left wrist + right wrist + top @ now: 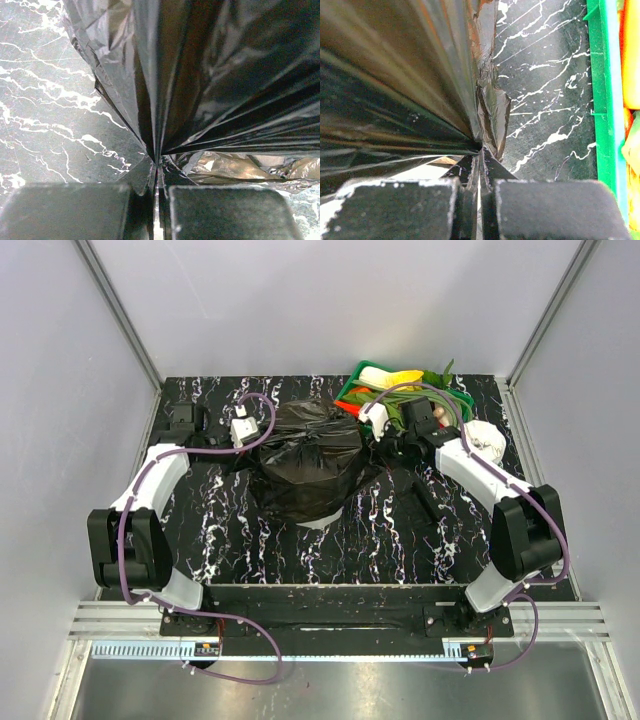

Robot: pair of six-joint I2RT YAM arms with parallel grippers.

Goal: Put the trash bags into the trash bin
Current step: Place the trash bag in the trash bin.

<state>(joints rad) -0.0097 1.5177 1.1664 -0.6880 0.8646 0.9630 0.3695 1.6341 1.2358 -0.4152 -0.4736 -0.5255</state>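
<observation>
Your left jaws are pressed together on a pinched fold of the trash bag (pixel 225 75). The glossy film fans out taut from the pinch, ahead and to the right of the jaws. The marbled black tabletop (pixel 50 110) shows to their left.

Your right jaws are likewise clamped on a gathered edge of the same black film, which spreads ahead and to their left. To their right you have bare tabletop, then the rim of a green tray (pixel 602 100).

Between the two sets of jaws the bag sits as one crinkled mound. A pale sliver under the mound's near edge looks like the trash bin (pixel 318 524). The film drapes over it, and you cannot tell how much lies inside.
</observation>
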